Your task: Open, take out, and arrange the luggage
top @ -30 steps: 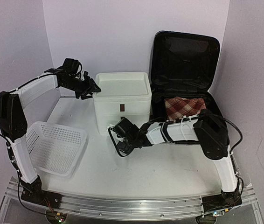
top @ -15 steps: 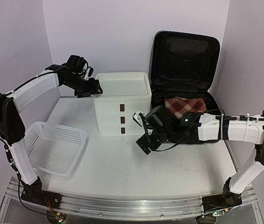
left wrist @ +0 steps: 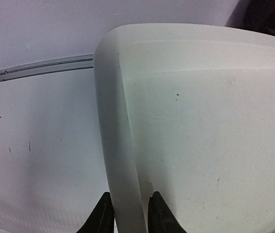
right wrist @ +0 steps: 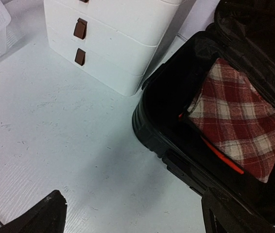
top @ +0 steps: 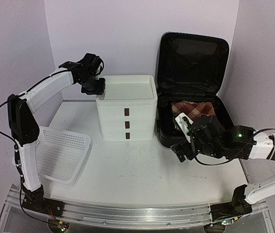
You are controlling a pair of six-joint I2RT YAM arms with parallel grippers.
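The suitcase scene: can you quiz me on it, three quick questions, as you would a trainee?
1. True or false: the luggage is closed.
2. What lies inside it? A: shoes. B: a red plaid cloth. C: books.
3. Fill in: the left gripper straddles the rim of the white ____.
Key: 1 false, it is open; 2 B; 3 drawer box.
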